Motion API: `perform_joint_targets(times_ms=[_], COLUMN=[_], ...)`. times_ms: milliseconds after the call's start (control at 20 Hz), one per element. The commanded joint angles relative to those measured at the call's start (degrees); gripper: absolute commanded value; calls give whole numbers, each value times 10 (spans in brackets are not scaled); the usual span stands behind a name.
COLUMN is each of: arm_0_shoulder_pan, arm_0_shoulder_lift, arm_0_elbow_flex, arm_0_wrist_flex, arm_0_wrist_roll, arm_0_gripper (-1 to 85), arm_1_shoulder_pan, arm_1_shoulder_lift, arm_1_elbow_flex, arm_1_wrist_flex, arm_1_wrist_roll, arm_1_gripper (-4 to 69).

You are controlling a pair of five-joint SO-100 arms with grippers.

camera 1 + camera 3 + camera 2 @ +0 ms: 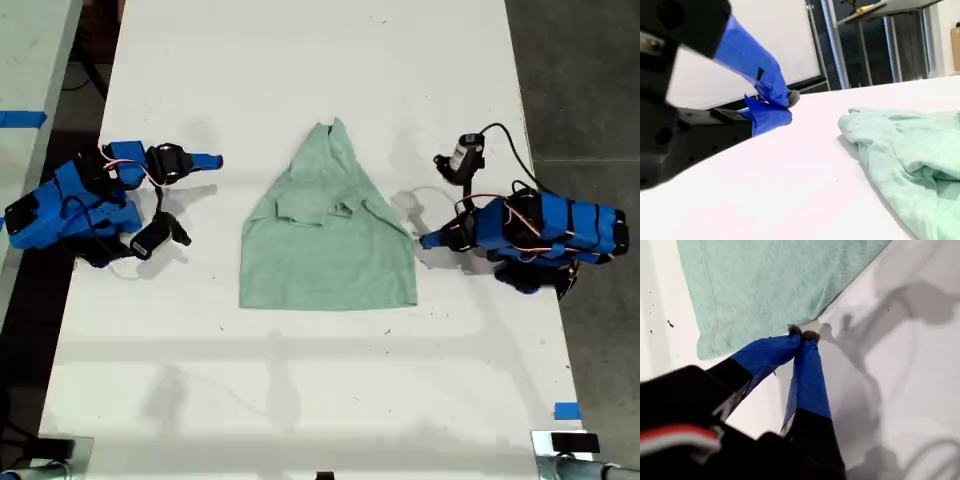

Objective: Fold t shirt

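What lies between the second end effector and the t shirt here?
Only bare white table: in the exterior view, my second end effector sits apart from the t shirt, and the second wrist view shows the same empty stretch.

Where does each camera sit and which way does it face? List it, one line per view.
Exterior view: overhead, looking straight down on the white table, the t shirt and both blue arms.
First wrist view: on my first gripper, looking down along its shut fingers at the t shirt's edge.
Second wrist view: on my second gripper, low, looking across the table past its fingers.
Shared: all three views show the t shirt.
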Motion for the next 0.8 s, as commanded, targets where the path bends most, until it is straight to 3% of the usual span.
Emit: perform_joint_targets(times_ms=[0, 250, 400, 750], arm_0_shoulder_pan=[3, -6, -39, -113], arm_0_shoulder_lift=[6, 6, 6, 6], arm_0_elbow_flex=[23, 24, 24, 24], arm_0_wrist_flex=[2, 3, 36, 118], arm_0_wrist_roll=[-20, -30, -83, -114], arm_0_gripper=[-3, -3, -3, 1], arm_1_shoulder_pan=[1, 1, 1, 1], arm_1_shoulder_lift=[9, 9, 9, 9], arm_1_elbow_flex=[33, 33, 33, 33], arm_1_wrist_flex=[1, 1, 1, 1], arm_1_wrist_roll=[-7, -7, -7, -7], arm_1_gripper=[9, 9, 9, 9])
